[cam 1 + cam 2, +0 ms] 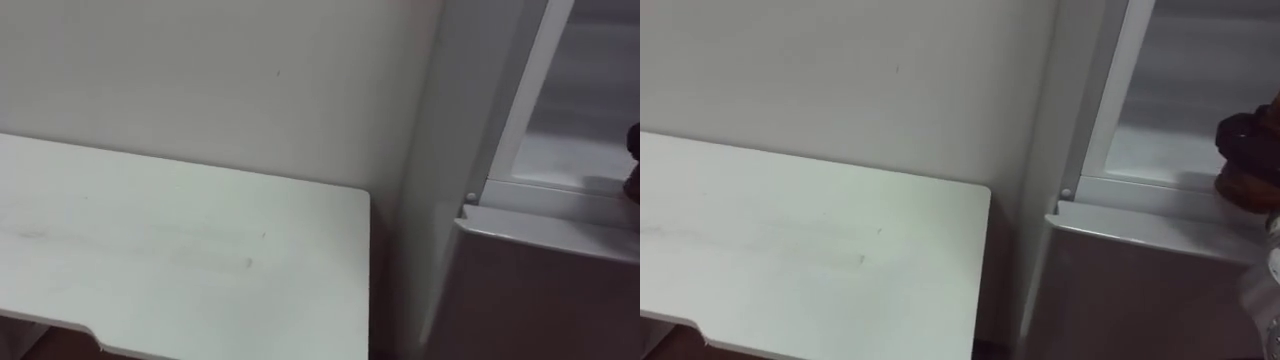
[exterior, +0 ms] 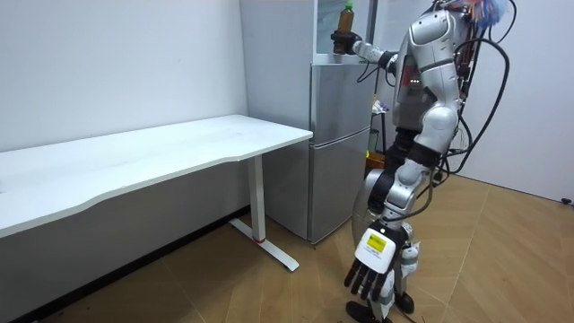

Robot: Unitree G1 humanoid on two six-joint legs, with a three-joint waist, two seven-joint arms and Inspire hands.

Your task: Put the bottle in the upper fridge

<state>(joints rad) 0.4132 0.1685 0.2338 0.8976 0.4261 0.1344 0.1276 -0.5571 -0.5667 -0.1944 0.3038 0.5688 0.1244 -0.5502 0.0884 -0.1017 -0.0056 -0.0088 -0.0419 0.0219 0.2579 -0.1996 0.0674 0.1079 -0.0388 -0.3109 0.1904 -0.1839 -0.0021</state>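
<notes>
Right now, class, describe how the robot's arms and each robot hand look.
Silver-grey arms, black joints. The left robot hand has black fingers and a white tag with a yellow mark on its back. The right robot hand is dark.

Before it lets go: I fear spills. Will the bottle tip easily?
Probably tippy: the bottle is tall and narrow, upright in the right hand at the fridge opening. It looks dark, maybe full, so likely hefty. The left hand hangs open.
</notes>
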